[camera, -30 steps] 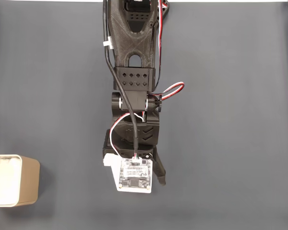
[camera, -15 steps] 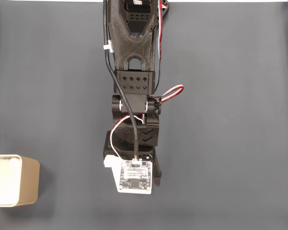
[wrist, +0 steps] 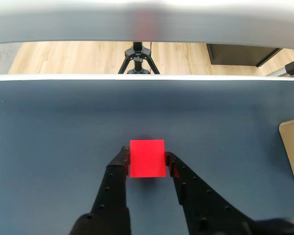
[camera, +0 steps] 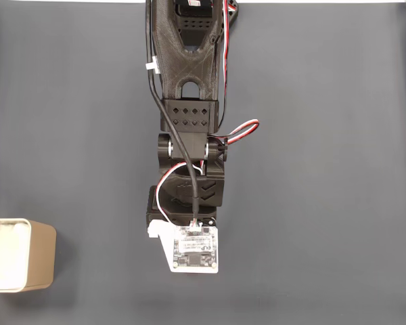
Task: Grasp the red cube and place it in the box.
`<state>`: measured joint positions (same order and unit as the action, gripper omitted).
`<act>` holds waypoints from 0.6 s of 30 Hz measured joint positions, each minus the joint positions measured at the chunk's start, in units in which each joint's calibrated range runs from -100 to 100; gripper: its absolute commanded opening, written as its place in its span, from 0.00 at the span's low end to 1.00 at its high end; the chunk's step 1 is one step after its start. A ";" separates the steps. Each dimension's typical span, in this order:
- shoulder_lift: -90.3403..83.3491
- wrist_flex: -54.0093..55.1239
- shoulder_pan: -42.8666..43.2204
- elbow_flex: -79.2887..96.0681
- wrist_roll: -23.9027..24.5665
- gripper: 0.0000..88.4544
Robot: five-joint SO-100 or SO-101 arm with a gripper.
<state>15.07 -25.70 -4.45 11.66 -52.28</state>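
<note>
Fixed view: box (camera: 20, 255), white interior, no visible contents.

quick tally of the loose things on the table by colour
red: 1, the cube, between the jaws
tan: 1, the box, at the left edge in the fixed view
total: 2
</note>
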 measured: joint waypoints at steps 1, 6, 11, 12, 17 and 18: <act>0.00 0.00 0.00 0.00 -0.10 0.09; 0.00 -0.08 0.00 0.00 -0.54 0.06; 0.00 -0.16 0.00 0.00 -0.78 0.05; 0.00 -0.16 0.00 0.00 -0.78 0.05; 0.00 -0.80 0.00 0.00 -0.83 0.04; 0.00 -1.11 0.00 0.00 -0.83 0.04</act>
<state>15.07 -26.81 -4.45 11.66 -53.11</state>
